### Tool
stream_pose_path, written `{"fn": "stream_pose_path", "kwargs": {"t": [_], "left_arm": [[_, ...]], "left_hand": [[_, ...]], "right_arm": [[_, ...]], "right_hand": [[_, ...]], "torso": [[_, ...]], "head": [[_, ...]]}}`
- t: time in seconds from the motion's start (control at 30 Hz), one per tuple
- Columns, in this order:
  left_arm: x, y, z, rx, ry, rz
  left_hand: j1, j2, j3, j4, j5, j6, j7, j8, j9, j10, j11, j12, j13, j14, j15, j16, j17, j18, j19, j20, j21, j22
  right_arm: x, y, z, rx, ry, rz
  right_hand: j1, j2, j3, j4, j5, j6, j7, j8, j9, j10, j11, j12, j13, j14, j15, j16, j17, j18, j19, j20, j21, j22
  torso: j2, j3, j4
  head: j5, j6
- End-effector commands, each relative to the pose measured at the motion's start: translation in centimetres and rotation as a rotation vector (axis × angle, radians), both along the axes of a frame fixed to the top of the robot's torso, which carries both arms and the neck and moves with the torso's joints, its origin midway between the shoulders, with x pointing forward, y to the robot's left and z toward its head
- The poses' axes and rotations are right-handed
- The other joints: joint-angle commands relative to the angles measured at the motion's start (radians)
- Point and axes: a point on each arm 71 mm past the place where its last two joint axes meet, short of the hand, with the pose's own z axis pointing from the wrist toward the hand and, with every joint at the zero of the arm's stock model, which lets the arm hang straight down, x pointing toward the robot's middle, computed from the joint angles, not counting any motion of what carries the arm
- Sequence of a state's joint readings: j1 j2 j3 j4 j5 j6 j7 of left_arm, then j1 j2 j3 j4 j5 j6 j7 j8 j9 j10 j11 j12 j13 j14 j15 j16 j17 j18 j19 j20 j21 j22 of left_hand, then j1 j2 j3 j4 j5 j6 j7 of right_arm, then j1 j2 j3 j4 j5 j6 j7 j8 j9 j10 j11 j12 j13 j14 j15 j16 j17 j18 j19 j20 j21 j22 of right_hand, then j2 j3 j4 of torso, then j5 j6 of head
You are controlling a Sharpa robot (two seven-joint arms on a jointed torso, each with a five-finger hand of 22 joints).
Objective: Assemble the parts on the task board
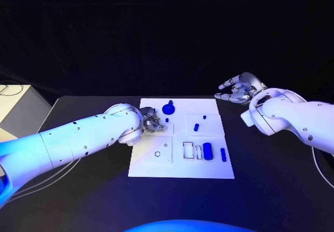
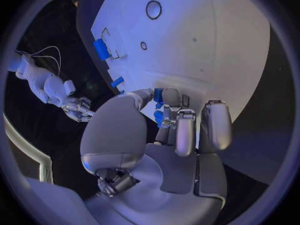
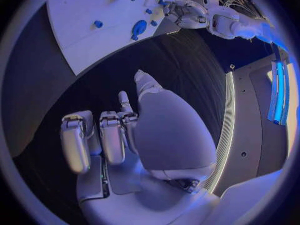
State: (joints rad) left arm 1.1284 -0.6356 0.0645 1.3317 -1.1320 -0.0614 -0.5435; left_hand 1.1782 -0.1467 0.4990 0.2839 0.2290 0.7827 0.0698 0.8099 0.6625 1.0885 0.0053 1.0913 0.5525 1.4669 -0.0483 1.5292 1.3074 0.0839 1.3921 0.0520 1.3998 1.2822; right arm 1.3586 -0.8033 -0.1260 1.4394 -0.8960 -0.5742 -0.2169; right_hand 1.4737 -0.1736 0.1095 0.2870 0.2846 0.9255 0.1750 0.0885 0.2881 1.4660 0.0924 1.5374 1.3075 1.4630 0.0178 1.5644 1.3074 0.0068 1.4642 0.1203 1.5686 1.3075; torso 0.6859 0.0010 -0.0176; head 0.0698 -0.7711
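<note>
The white task board (image 1: 182,168) lies mid-table, also seen at board (image 2: 212,40) and board (image 3: 75,30). My left hand (image 1: 152,123) is low over its upper left part; thumb and finger are partly open near a small blue part (image 2: 159,97). On the board sit a blue knob (image 1: 168,108), a short peg (image 1: 196,127), a thick blue cylinder (image 1: 206,149) and a thin rod (image 1: 223,154). My right hand (image 1: 239,90) hovers off the board's far right corner above the black table, fingers loosely bent and apart, holding nothing. The knob (image 3: 139,28) shows from that wrist too.
A round hole (image 1: 157,154) and rectangular slots (image 1: 188,150) mark the board's near half. A white box (image 1: 15,108) stands at the table's far left edge. Bare black table (image 1: 278,183) surrounds the board.
</note>
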Motion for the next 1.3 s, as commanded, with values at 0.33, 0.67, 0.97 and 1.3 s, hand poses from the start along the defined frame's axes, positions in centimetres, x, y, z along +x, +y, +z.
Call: {"fn": "stream_pose_path", "kwargs": {"t": [0.33,0.67,0.97,1.3], "left_arm": [[0.19,-0.3,-0.21,0.007,0.012,-0.011],[-0.08,-0.45,-0.27,-0.03,0.044,-0.006],[-0.46,-0.58,-0.23,-0.077,0.076,0.001],[-0.57,-0.35,0.1,-0.115,0.094,0.011]], "left_hand": [[0.016,0.009,0.052,0.0,0.005,-0.015,0.002,0.012,-0.003,-0.004,-0.004,0.002,-0.005,0.078,-0.009,0.003,0.195,-0.016,0.002,-0.004,0.004,0.001],[0.02,-0.039,0.317,-0.116,0.004,-0.05,0.005,0.056,-0.003,-0.026,-0.002,-0.016,-0.035,0.073,-0.008,-0.004,0.184,-0.012,-0.009,-0.004,-0.005,-0.01],[-0.025,-0.033,0.45,-0.229,0.011,-0.071,0.022,0.09,0.004,-0.047,0.009,-0.031,-0.063,0.067,0.002,-0.009,0.174,-0.008,-0.023,0.003,-0.013,-0.024],[-0.035,-0.028,0.467,-0.246,0.01,-0.069,0.024,0.094,0.003,-0.047,0.011,-0.03,-0.064,0.066,0.003,-0.01,0.172,-0.005,-0.033,0.004,-0.019,-0.035]], "right_arm": [[-0.05,-0.02,-0.06,-0.005,0.002,0.009],[-0.08,-0.12,-0.17,-0.006,0.007,0.008],[-0.12,-0.2,-0.3,-0.008,0.011,0.008],[-0.18,-0.29,-0.47,-0.01,0.021,0.007]], "right_hand": [[-0.008,-0.002,0.003,0.001,0.004,-0.007,0.002,0.002,0.001,0.07,0.0,-0.004,0.23,0.1,-0.001,-0.004,0.231,-0.007,0.107,-0.001,0.002,0.263],[-0.008,-0.001,0.005,0.001,0.005,-0.007,0.001,0.003,0.002,0.071,0.0,-0.002,0.231,0.1,-0.001,-0.004,0.23,-0.007,0.107,-0.001,0.002,0.263],[-0.008,-0.001,0.005,0.0,0.006,-0.006,0.001,0.003,0.002,0.071,-0.001,-0.002,0.232,0.1,-0.001,-0.004,0.23,-0.007,0.107,-0.001,0.002,0.263],[-0.008,-0.001,0.006,0.0,0.007,-0.006,0.001,0.003,0.002,0.071,-0.001,-0.002,0.231,0.1,-0.001,-0.004,0.23,-0.007,0.107,-0.001,0.002,0.263]], "torso": [[0.0,-0.001,-0.0005],[0.0,-0.0018,0.0006],[-0.001,-0.0005,0.0004],[-0.001,-0.0001,0.0011]], "head": [[-0.001,-0.003],[-0.002,-0.003],[-0.003,-0.003],[-0.004,0.0]]}}
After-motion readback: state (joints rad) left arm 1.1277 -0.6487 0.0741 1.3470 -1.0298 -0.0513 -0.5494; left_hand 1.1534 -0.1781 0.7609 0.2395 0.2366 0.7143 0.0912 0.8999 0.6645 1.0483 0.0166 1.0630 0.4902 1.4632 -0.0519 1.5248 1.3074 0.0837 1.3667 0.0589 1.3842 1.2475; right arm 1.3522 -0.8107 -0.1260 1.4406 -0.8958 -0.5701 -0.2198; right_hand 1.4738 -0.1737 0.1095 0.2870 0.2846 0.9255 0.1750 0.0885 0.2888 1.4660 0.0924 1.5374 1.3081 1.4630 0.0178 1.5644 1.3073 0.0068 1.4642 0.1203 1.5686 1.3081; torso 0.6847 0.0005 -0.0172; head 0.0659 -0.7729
